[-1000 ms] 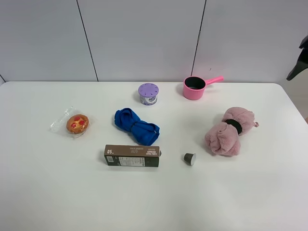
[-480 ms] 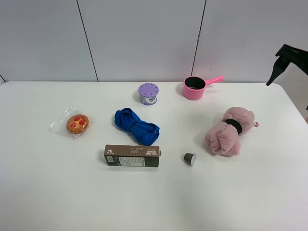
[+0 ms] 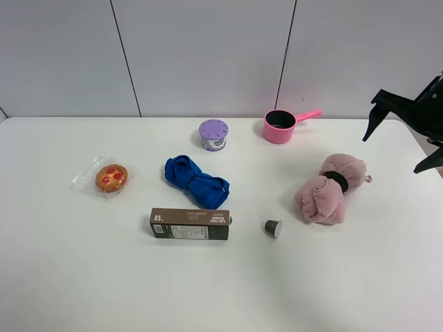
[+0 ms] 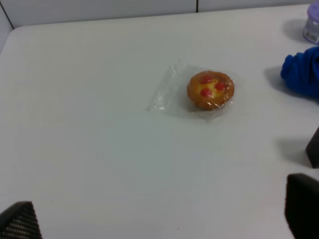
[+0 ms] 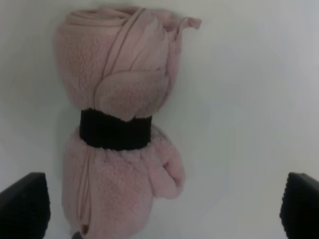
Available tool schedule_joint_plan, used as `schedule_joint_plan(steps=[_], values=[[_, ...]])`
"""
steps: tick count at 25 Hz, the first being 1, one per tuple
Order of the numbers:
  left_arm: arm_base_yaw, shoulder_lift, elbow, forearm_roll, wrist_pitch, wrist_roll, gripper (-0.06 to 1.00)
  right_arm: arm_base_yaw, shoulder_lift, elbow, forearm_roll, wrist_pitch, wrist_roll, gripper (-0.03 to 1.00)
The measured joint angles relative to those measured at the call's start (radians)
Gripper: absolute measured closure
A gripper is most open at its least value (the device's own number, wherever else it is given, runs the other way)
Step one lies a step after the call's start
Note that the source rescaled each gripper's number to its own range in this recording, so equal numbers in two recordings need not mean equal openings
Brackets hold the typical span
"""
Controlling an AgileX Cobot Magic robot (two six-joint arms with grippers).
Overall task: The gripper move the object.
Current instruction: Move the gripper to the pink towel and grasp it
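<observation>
While the right gripper (image 3: 391,154) hangs with jaws spread wide above the worktop's (image 3: 228,290) right edge and the left gripper's (image 4: 160,214) jaws also stand wide, the object (image 3: 331,188) lies just inboard of that edge, with broad bare surface in front and the pink saucepan (image 3: 279,126) dark inside.

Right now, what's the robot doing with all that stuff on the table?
The robot's right claw hangs open in the air beside the fluffy pink cloth bundle. It isn't touching the bundle, which lies on the white table. It looks like it's getting ready to grab it. The left claw is open and empty too.
</observation>
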Motion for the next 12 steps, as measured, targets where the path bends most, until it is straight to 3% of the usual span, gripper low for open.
schedule_joint_plan(steps=[12], values=[[0.000, 0.000, 0.000, 0.000, 0.000, 0.000, -0.06, 0.045, 0.132, -0.002, 0.073, -0.115, 0.008, 0.03]])
